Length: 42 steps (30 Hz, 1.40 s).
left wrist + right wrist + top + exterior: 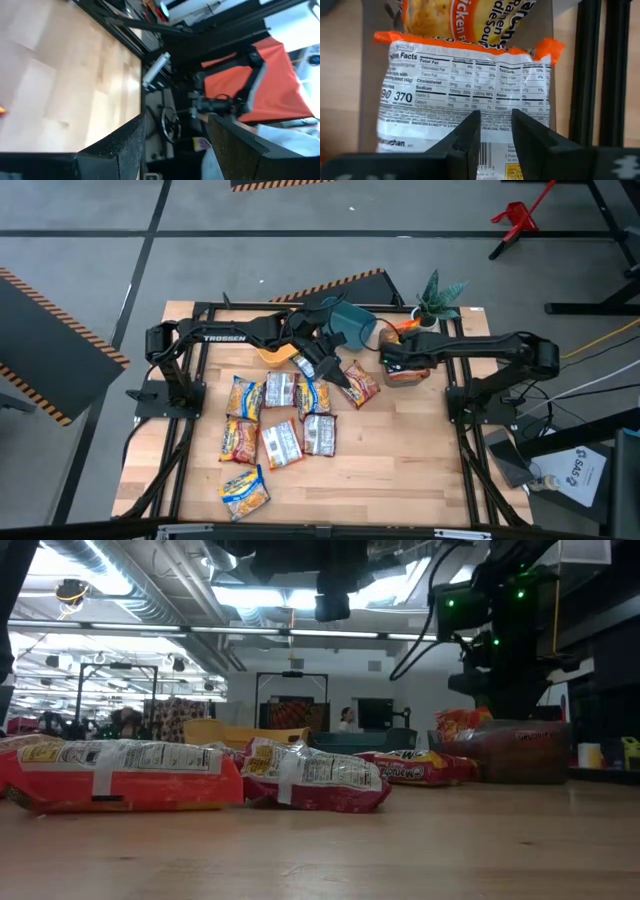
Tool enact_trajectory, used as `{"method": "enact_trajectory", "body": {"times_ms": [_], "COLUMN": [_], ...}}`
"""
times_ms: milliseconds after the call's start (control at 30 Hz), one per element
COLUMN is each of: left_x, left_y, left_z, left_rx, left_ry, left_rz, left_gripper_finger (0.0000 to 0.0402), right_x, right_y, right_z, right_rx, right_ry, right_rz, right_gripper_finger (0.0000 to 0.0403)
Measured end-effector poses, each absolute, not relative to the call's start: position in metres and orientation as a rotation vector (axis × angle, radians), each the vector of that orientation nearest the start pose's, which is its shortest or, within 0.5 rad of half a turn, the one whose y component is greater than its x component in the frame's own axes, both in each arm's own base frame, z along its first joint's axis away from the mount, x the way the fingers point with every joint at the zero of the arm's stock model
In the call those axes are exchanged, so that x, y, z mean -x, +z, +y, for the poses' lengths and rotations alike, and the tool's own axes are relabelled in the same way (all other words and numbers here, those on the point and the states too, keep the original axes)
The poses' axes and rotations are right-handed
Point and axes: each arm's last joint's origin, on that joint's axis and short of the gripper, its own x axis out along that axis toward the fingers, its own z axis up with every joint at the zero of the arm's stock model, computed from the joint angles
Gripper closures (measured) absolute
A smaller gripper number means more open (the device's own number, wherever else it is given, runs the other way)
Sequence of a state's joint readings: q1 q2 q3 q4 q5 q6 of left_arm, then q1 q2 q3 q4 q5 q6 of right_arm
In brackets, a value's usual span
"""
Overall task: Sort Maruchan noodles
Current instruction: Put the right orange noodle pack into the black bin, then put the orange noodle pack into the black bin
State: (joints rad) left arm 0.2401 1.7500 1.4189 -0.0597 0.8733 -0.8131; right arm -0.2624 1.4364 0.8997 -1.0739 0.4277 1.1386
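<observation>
nine ramen packets (283, 412) lie loose on the wooden table (400, 450) in the high view, and the right wrist view shows two more orange packets (465, 95) stacked in the grey bin (408, 372). three bins show: one yellow bin (275, 355), one teal bin (350, 323), one grey. two robot arms and one small plant (438, 298) complete the count.

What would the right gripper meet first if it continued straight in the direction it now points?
Most likely the orange-edged plastic ramen packet, lying nutrition label up directly beyond the right gripper and its narrowly parted fingers. It lies in the grey bin on another packet. How far ahead it is cannot be judged.
</observation>
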Motion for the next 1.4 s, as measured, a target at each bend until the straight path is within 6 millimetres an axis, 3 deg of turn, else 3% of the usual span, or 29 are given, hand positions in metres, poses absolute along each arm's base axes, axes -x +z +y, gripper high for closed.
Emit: {"method": "enact_trajectory", "body": {"times_ms": [167, 267, 433, 600, 767, 933, 1067, 1300, 1400], "left_x": [-0.382, -0.368, -0.326, -0.268, -0.22, -0.198, -0.206, -0.227, -0.235], "left_y": [0.323, 0.345, 0.387, 0.419, 0.428, 0.419, 0.401, 0.332, 0.294], "left_z": [0.07, 0.065, 0.05, 0.015, -0.024, -0.05, -0.058, -0.062, -0.057], "left_rx": [0.996, 0.968, 0.933, 0.859, 0.805, 0.717, 0.695, 0.747, 0.805], "left_ry": [-0.509, -0.557, -0.569, -0.48, -0.239, -0.005, 0.101, 0.125, 0.085], "left_rz": [0.575, 0.539, 0.511, 0.527, 0.561, 0.618, 0.667, 0.867, 0.886], "left_gripper_finger": [0.0192, 0.0192, 0.0192, 0.0192, 0.0192, 0.0192, 0.0192, 0.0188, 0.0189], "right_x": [-0.212, -0.215, -0.223, -0.246, -0.272, -0.29, -0.305, -0.33, -0.337], "right_y": [0.197, 0.215, 0.253, 0.271, 0.277, 0.271, 0.258, 0.222, 0.205], "right_z": [-0.07, -0.07, -0.07, -0.056, -0.025, 0.012, 0.04, 0.089, 0.101], "right_rx": [-0.671, -0.698, -0.757, -0.778, -0.739, -0.532, -0.35, -0.152, -0.28], "right_ry": [-1.363, -1.336, -1.203, -0.876, -0.444, -0.208, -0.049, 0.119, 0.038], "right_rz": [1.132, 1.087, 1.005, 0.969, 0.88, 0.802, 0.803, 0.792, 0.81], "right_gripper_finger": [0.0304, 0.0304, 0.0304, 0.0304, 0.0304, 0.0295, 0.0258, 0.0172, 0.0161]}}
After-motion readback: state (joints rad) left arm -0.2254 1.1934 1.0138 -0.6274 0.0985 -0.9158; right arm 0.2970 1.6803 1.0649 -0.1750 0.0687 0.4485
